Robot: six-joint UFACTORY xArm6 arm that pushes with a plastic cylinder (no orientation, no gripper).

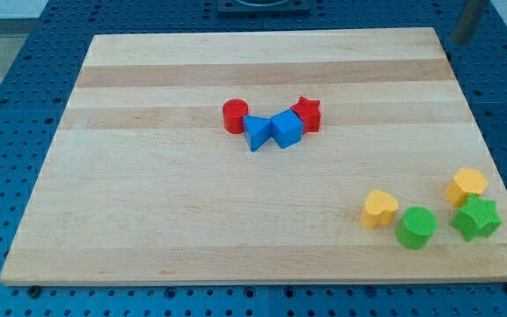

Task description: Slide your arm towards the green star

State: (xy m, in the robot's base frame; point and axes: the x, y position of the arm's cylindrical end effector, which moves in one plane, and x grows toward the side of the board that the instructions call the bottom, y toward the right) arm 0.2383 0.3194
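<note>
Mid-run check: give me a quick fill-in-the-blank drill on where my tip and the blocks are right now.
1. My tip is at the view's top ____ corner, off the wooden board.
2. The green star lies just below a ____ block.
3. The green cylinder sits to the view's ____ of the green star.
4. The two blue blocks sit between two ____ blocks.

Missing words: right; yellow; left; red
</note>
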